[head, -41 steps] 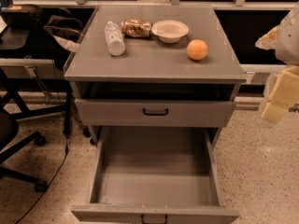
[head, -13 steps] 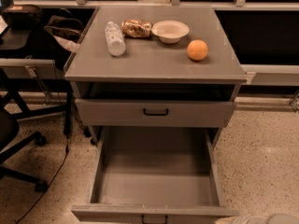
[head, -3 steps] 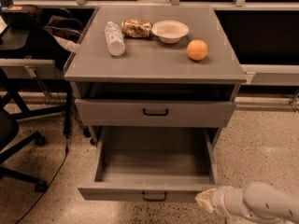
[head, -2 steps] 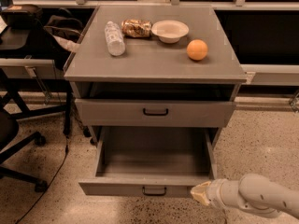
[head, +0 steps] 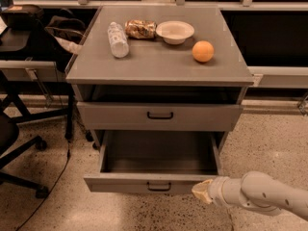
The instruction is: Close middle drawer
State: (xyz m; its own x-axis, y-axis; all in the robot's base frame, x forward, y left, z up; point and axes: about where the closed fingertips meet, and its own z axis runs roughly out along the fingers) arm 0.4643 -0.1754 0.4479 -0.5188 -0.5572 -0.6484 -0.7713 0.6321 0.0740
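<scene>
A grey metal cabinet, seen from above and in front. Its flat top serves as a bench.

Along the bench's far edge lie three things:
- a clear plastic bottle on its side, toward the left;
- a crushed drink can just beside the bottle;
- a white bowl, right of centre.

An orange sits nearer the right edge. All four are set well back from the front edge, so a jolt from a closing drawer looks unlikely to knock them off.

Below the bench's front edge, the upper drawer sits close in. Under it, the middle drawer juts out toward you, partly open, with its plain grey tray showing.

Your arm reaches in from the lower right, below the bench's front right corner. The pincer touches the right end of the drawer's flat front, well to the side of the small black handle. The pincer is shut.

Contact on the flat front makes sense because closing needs a push, not a grasp. Since the contact is off-centre, the drawer may skew on its runners. Push it straight toward the bench's back edge.
</scene>
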